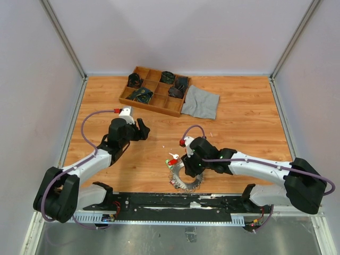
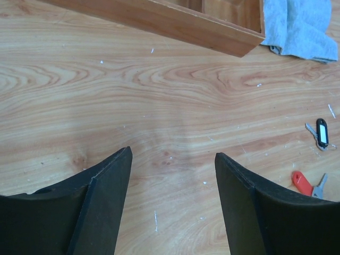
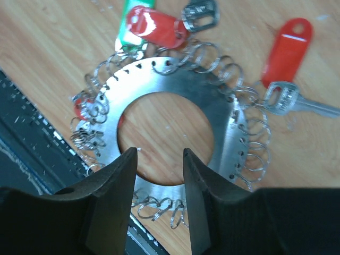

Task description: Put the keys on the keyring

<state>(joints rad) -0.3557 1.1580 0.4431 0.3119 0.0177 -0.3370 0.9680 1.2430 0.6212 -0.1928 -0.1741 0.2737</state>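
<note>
The keyring (image 3: 223, 114) lies flat by the worktop's (image 1: 249, 125) near edge, a little right of the middle, its rim close to the black rail (image 1: 159, 204). On the left, the left fingers (image 2: 106, 204) hang released over bare wood, with open room all round them. Towards the far edge sits the wooden tray (image 1: 150, 104), a grey cloth (image 1: 202, 102) at its right end. Keys (image 3: 289, 58) with red and green tags lie along the keyring's rim. The right fingers (image 3: 114, 196) hover above it, parted, gripping nothing I can see. Open wood runs to the right edge, and pale walls close three sides.
</note>
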